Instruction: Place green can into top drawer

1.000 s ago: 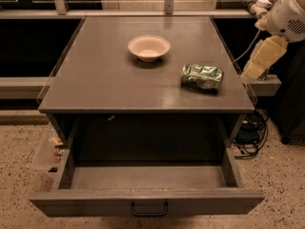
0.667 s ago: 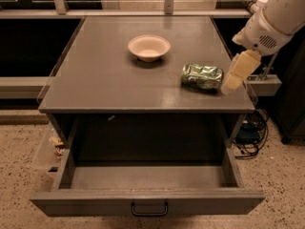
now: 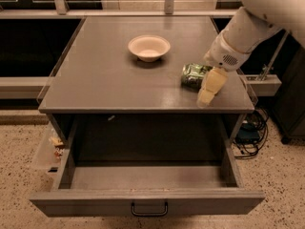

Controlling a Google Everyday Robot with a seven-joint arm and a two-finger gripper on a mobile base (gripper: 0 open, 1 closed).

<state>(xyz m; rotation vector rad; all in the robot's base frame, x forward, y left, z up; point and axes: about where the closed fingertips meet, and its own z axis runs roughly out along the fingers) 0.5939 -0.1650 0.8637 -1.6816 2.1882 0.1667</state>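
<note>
The green can (image 3: 192,75) lies on its side on the grey cabinet top (image 3: 105,80), near the right front edge. It is shiny green with pale patches. My gripper (image 3: 209,88) hangs from the white arm (image 3: 252,23) that comes in from the upper right. It is just to the right of the can and in front of it, covering the can's right end. The top drawer (image 3: 147,200) is pulled wide open below the cabinet top. Its inside is bare, and a black loop handle (image 3: 149,209) sits at the middle of its front panel.
A cream round bowl (image 3: 148,47) stands on the cabinet top behind and left of the can. Cables and a dark box (image 3: 248,130) lie on the speckled floor at the right. A clear pocket with small items (image 3: 52,144) hangs at the cabinet's left side.
The arm has swung in from the far right and lowered. My gripper now sits right next to the can and overlaps its right end. The can, bowl and drawer have not moved.
</note>
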